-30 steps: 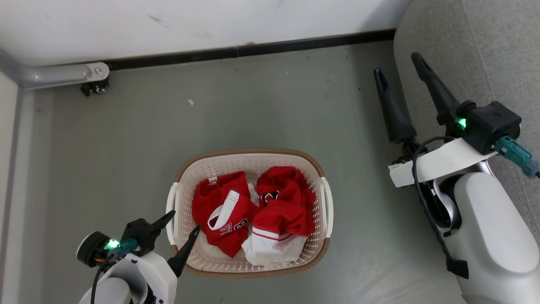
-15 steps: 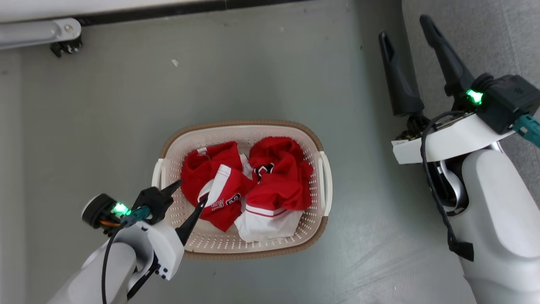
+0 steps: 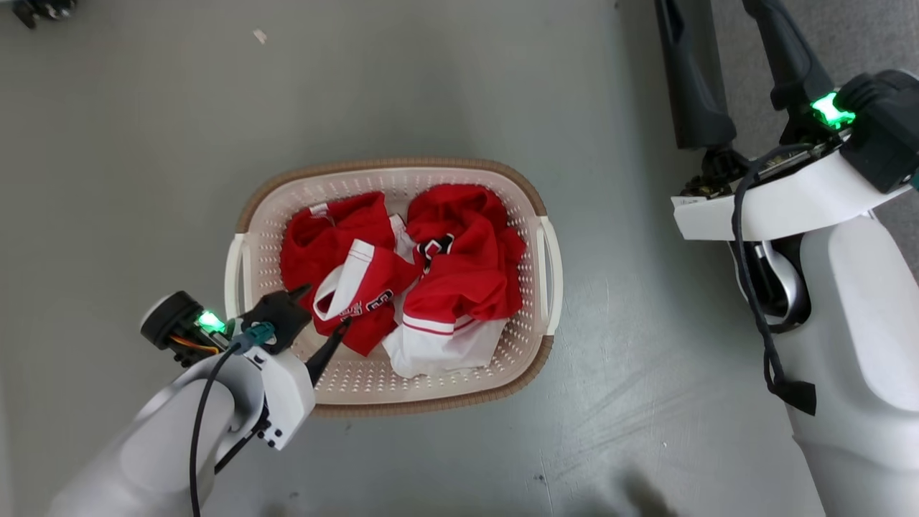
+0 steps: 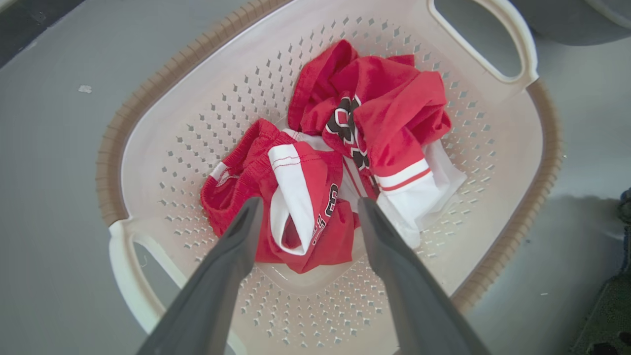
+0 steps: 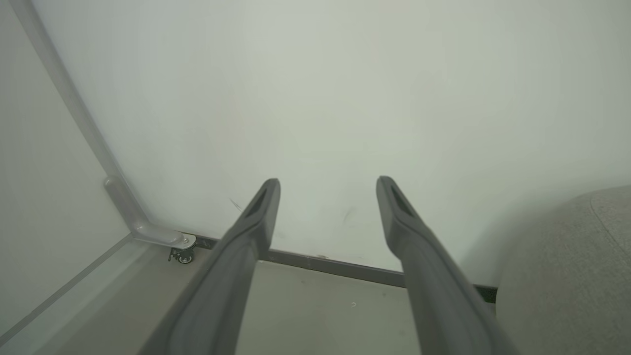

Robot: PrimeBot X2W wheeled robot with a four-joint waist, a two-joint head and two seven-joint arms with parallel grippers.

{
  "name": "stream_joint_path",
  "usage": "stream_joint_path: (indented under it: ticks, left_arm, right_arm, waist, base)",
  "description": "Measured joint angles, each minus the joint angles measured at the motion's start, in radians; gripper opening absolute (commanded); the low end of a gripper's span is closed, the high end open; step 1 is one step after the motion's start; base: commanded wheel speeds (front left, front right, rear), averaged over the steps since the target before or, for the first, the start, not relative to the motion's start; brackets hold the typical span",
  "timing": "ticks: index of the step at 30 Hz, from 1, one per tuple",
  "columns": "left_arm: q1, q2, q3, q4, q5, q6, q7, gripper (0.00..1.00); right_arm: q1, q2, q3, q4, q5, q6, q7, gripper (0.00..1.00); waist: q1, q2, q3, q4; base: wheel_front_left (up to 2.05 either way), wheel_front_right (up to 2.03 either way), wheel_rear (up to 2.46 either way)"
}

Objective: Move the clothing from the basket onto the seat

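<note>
The left gripper (image 3: 326, 306) and right gripper (image 5: 329, 181) each had two long, tapering dark grey fingers (image 4: 222, 276). Behind them were smooth pale grey forearm shells (image 3: 861, 345) with white angular wrist plates (image 3: 775, 205). Green lights (image 3: 826, 109) glowed on black housings. A black looping cable (image 3: 747, 273) ran down the right arm. A teal connector (image 3: 257, 334) and orange wires (image 3: 194, 346) marked the left wrist.

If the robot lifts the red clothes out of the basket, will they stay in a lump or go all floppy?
Probably floppy: the red clothing lies crumpled in soft folds, so it should drape. It looks thin and light. The pieces overlap in the basket, so pinching one with the open left end effector might drag another along.
</note>
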Motion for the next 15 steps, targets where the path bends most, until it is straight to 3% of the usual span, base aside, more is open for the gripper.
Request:
stream_joint_path:
  ticks: [15]
  left_arm:
    - [-0.098,0.001,0.016,0.092,0.000,0.000,0.009,1.00]
  right_arm:
    - [-0.102,-0.001,0.029,-0.095,0.011,0.000,0.000,1.00]
  waist:
    - [0.0000,0.0000,0.116,-0.025]
  base:
    - [0.00,0.00,0.00]
